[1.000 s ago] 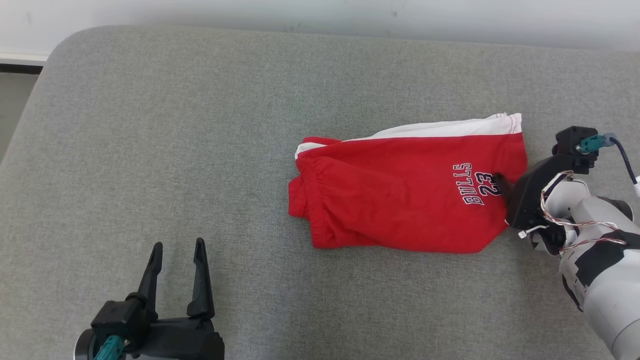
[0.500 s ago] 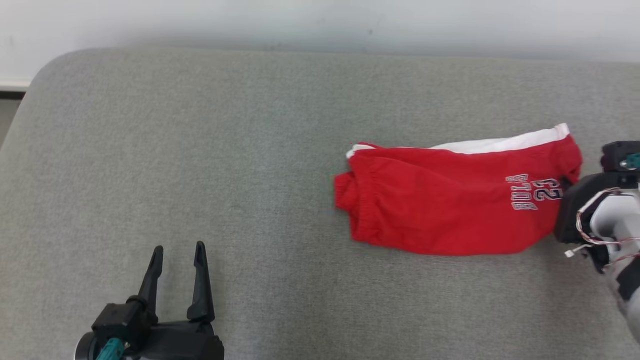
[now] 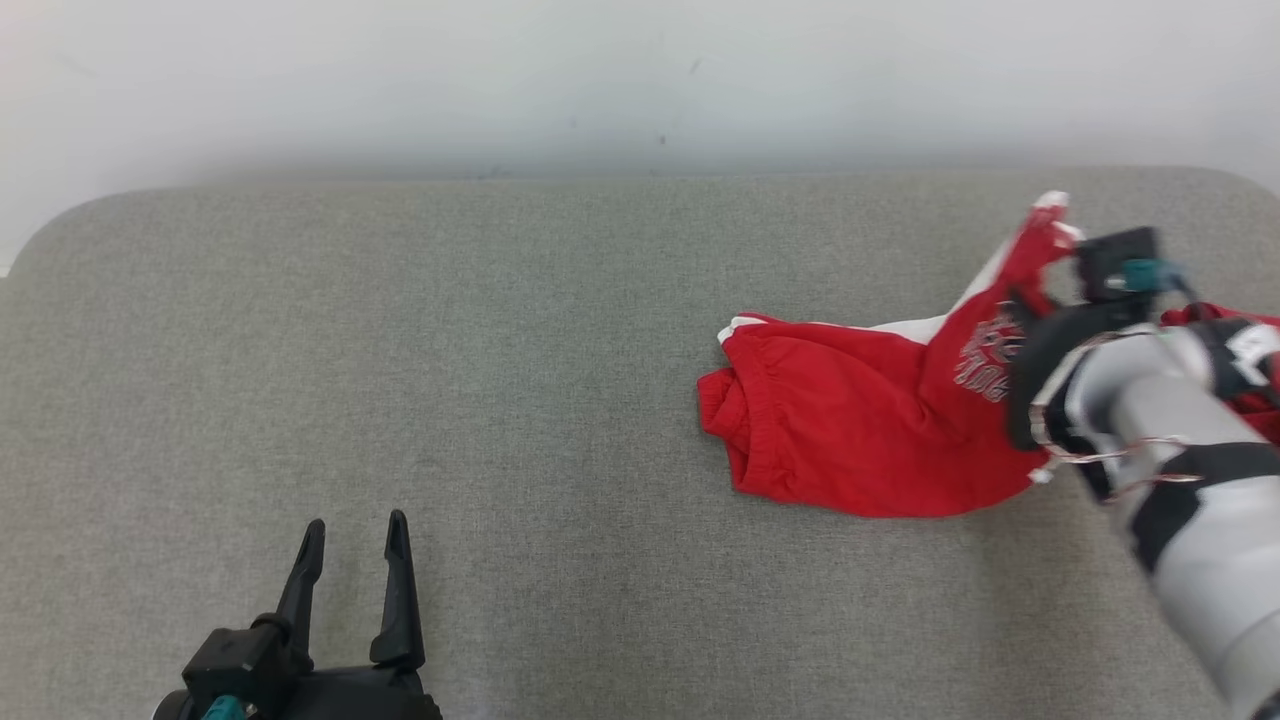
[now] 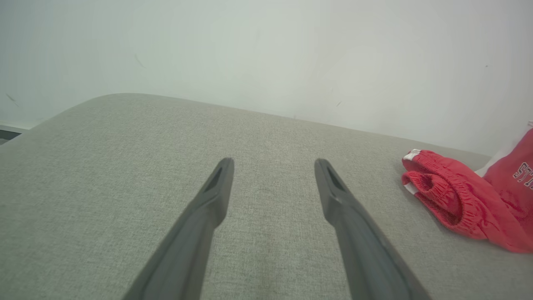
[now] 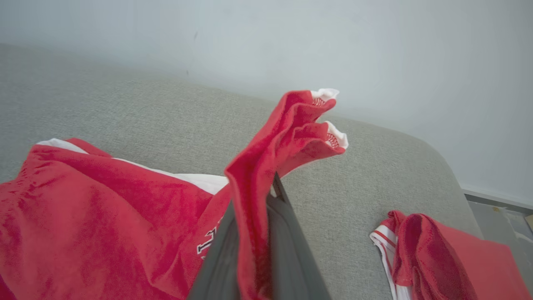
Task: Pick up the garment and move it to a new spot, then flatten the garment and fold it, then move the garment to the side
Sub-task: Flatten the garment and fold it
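The pinched fold of the garment is covering the fingertips of the right gripper, and its lettering is showing too blurred to read.

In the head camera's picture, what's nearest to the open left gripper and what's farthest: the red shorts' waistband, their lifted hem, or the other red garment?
From the left gripper, at lower left:
1. The waistband, the shorts' bunched end, mid-picture.
2. The lifted hem, raised at upper right.
3. The other red garment, at the far right edge.

Bright even light, soft shadows, slight blur
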You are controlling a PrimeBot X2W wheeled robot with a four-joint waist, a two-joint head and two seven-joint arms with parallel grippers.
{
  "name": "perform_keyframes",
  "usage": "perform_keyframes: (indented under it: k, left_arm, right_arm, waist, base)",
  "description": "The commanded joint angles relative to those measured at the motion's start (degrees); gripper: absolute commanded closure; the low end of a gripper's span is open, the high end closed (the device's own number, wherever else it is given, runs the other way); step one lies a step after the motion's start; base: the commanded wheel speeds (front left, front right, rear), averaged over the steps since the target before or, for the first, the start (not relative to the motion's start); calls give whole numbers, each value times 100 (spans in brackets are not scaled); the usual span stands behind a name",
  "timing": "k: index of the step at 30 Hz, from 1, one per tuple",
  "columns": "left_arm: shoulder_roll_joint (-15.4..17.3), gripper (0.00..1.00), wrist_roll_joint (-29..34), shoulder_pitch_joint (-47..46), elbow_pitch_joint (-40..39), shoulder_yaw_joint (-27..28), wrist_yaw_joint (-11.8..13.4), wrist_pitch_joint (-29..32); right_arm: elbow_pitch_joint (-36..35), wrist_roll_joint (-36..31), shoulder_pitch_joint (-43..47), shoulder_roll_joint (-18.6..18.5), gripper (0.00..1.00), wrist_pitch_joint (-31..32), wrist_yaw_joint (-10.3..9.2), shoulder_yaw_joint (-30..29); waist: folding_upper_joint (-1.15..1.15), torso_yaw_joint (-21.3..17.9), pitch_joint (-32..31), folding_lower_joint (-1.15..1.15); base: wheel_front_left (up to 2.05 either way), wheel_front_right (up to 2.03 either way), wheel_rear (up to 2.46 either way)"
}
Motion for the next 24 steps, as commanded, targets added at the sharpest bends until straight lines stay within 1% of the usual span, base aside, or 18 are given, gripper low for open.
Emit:
perform_keyframes:
  k: [1, 4, 10, 13, 17, 19, 20, 21, 24]
  left_arm:
    - [3, 0, -29, 73, 9, 19, 2, 0]
    - [4, 0, -52, 41, -4, 13, -18, 0]
    - [4, 0, -94, -89, 3, -104, 22, 0]
    - [2, 0, -109, -130, 57, -136, -3, 0]
    - [3, 0, -126, -151, 79, -173, 38, 0]
    - [4, 0, -129, -143, 85, -185, 45, 0]
    - [4, 0, -133, -142, 84, -186, 53, 0]
    - [3, 0, -133, -142, 82, -186, 46, 0]
    - [4, 0, -121, -119, 72, -179, 79, 0]
  right_arm:
    - [-46, -8, -1, 82, 100, 49, -19, 38]
    - [-280, 89, 17, 479, 100, 376, -19, 168]
    - [-488, 39, 124, 953, 100, 888, -19, 494]
    - [-511, 81, 205, 1105, 100, 1087, -19, 595]
    - [-500, 193, 392, 1222, 100, 1249, -19, 601]
    - [-547, 284, 443, 1263, 100, 1174, -19, 534]
    - [-576, 309, 447, 1271, 42, 1093, -19, 504]
    - [-618, 354, 454, 1281, 0, 1010, -19, 465]
    - [-840, 596, 507, 1313, 0, 866, -19, 328]
  waist:
    - [0, -33, -34, 0]
    - [0, -1, 34, 0]
    - [0, 181, 200, 0]
    - [0, 270, 220, 0]
    - [0, 365, 202, 0]
    - [0, 390, 180, 0]
    - [0, 399, 172, 0]
    - [0, 404, 165, 0]
    - [0, 396, 129, 0]
  base:
    - [0, 0, 0]
    - [0, 0, 0]
    - [0, 0, 0]
    - [0, 0, 0]
    - [0, 0, 0]
    - [0, 0, 0]
    - [0, 0, 0]
    - [0, 0, 0]
    - [0, 0, 0]
